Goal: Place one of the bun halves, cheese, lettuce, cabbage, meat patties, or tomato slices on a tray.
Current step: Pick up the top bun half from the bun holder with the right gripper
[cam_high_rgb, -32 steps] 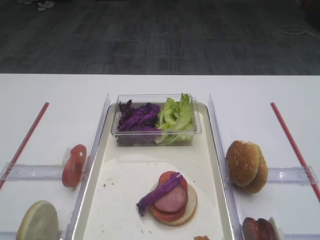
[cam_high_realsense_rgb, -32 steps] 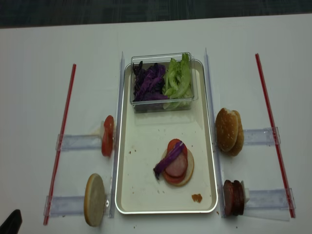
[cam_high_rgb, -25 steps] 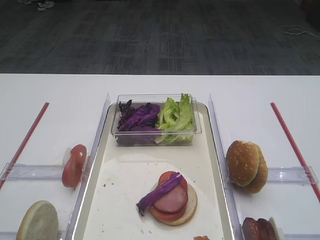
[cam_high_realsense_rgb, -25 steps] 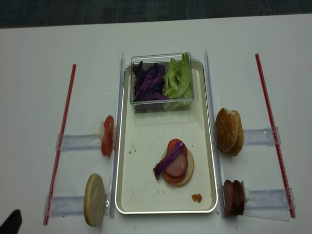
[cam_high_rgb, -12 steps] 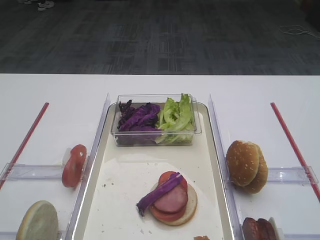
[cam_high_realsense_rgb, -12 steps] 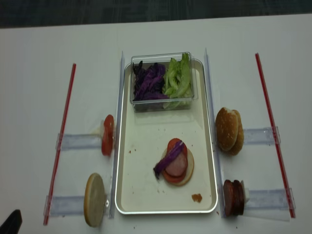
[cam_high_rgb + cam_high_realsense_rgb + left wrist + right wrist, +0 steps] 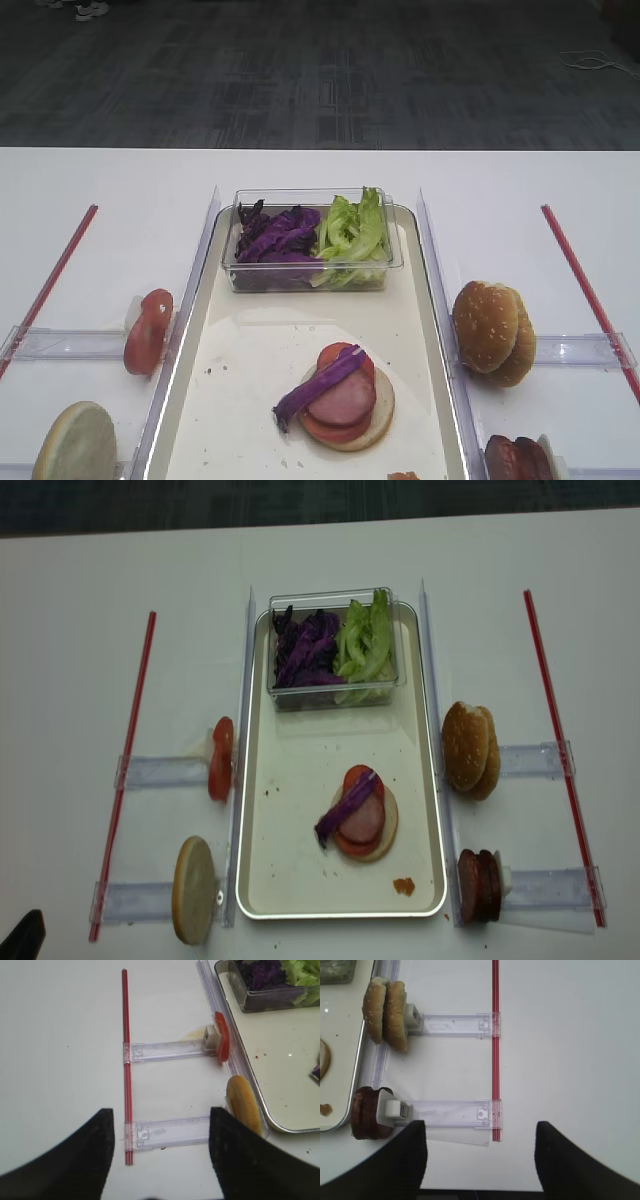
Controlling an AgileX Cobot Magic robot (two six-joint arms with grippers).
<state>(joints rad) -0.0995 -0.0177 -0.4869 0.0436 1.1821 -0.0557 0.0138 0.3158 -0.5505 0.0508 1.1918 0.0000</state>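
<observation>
Nearest, the right fingers (image 7: 479, 1157) stand wide apart above bare tabletop (image 7: 570, 1035), holding nothing; the left fingers (image 7: 160, 1152) are spread too, empty. Only the wrist views show them, save for a left fingertip in the realsense view. The meat patties (image 7: 367, 1119) stand on edge beside the tray (image 7: 290, 895). Farther, 2 bun halves (image 7: 470, 748) stand on edge just outside its right rim, the tomato slices (image 7: 221, 758) outside its left. The tray's long axis runs near to far; cabbage (image 7: 275, 238) and lettuce (image 7: 352, 232) fill the tub (image 7: 310, 275) at its far end. Nothing has moved since earlier.

Each wrist view shows 2 matte black, broad, rounded fingers (image 7: 395, 1165) (image 7: 65, 1160), blurred at the near edge; no markings discernible.
</observation>
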